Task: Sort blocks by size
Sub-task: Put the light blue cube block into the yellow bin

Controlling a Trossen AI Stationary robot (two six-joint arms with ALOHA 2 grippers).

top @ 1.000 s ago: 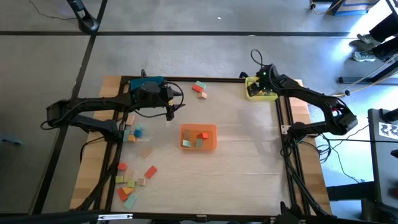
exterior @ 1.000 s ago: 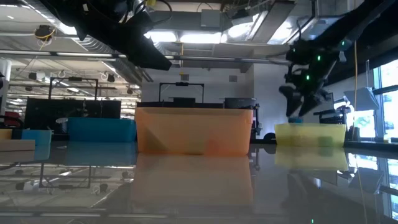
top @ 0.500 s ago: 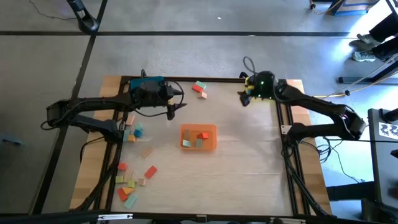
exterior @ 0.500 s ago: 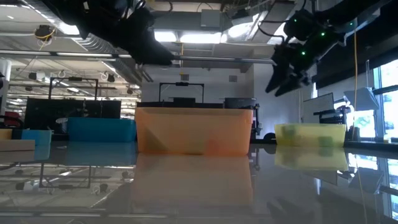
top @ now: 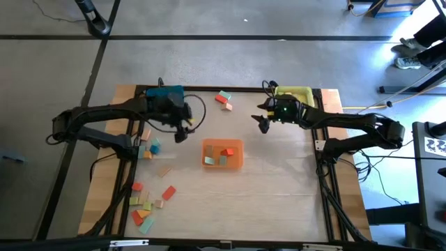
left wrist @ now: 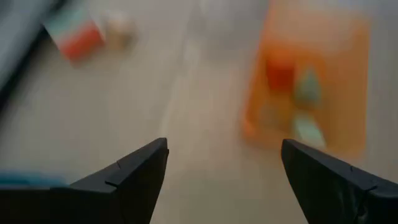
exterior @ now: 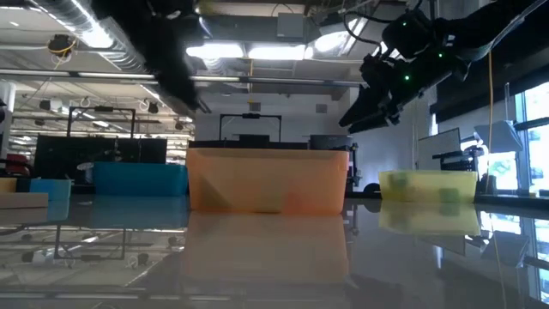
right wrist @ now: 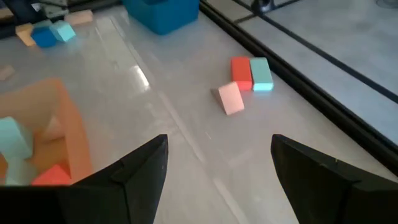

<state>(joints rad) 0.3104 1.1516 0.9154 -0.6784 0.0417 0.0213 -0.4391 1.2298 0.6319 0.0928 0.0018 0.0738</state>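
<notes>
R gripper (top: 263, 123) hangs above table (top: 279, 188) betw. yellow tray (top: 294, 92) and orange tray (top: 223, 154), fingers apart, empty. L gripper (top: 180, 134) raised left of orange tray, fingers spread, empty. Blocks (top: 150, 202): most on table's left side, a few near far edge, some in orange tray. No readable writing.

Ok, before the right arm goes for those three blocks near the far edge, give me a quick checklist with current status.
1. Right gripper open and empty: ok.
2. Three blocks in the right wrist view, red, light blue and pink: ok.
3. Blocks spaced for a single pick: not ok, red and light blue touch.
4. Left gripper open, away from them: ok.
5. Orange tray unobstructed: ok.
6. Which tray suits their size: cannot tell.
</notes>
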